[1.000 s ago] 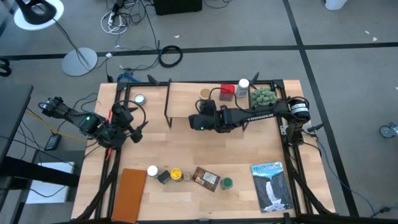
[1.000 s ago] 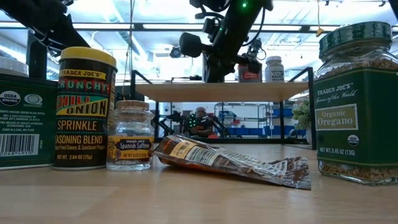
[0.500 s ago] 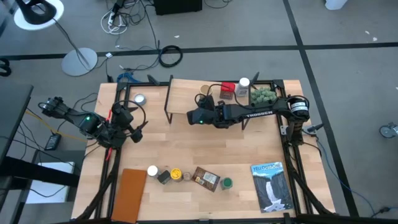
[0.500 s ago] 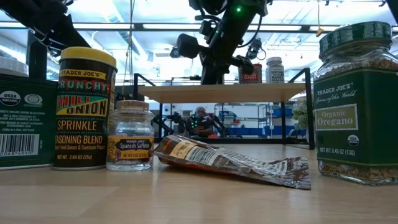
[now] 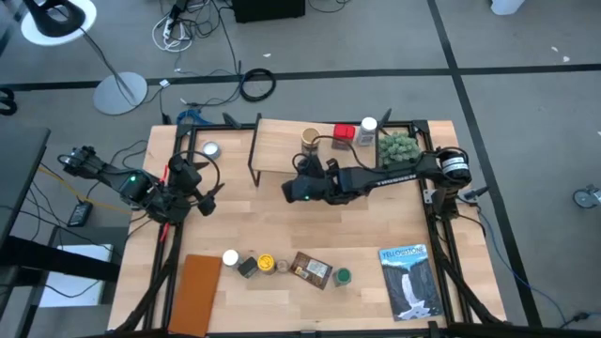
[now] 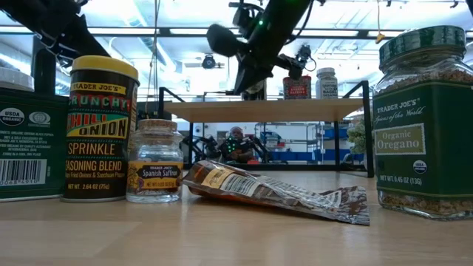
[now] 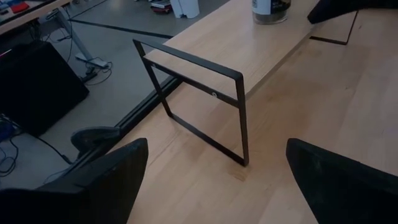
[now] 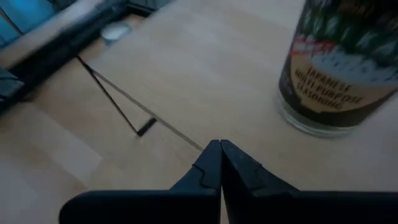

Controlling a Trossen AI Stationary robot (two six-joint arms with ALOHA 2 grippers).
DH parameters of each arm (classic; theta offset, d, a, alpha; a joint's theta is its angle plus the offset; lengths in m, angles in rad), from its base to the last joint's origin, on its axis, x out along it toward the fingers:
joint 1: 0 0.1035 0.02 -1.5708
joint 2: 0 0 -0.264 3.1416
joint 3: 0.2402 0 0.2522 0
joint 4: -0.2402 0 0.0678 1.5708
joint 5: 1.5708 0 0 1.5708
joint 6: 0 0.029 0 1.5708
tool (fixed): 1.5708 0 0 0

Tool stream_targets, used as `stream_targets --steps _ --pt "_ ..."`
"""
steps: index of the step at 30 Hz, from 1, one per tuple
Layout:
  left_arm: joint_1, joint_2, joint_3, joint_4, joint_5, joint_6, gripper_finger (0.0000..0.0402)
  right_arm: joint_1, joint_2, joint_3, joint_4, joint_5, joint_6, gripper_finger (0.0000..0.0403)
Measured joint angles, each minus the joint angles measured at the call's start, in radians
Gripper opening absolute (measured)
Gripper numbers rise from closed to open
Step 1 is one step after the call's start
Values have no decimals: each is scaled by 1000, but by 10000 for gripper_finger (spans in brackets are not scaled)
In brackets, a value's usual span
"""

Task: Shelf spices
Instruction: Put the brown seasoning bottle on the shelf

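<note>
Wooden shelf (image 5: pixel 282 150) is the landmark from above: three spice jars (image 5: pixel 340 134) stand on its plank, six more spices (image 5: pixel 282 266) lie well apart from it toward the table's front. The right gripper (image 5: pixel 289 191) hovers just off the shelf's front edge, fingers together and empty; the left gripper (image 5: pixel 208 195) waits beyond the shelf's left end, fingers apart. At table height, the brown packet (image 6: pixel 277 193) lies before the shelf. The right wrist view shows a seasoning jar (image 8: pixel 339 68) on the plank.
</note>
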Motion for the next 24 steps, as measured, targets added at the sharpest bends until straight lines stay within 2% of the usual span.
stream_targets --steps 15,20,24 --pt "0 0 0 14 75 -6 388 101 -223 0 -30 23 52 0" --pt "0 0 0 13 80 -2 388 62 -252 0 -37 6 11 0" --pt "0 0 0 12 40 3 388 5 -252 0 -40 -55 -45 0"
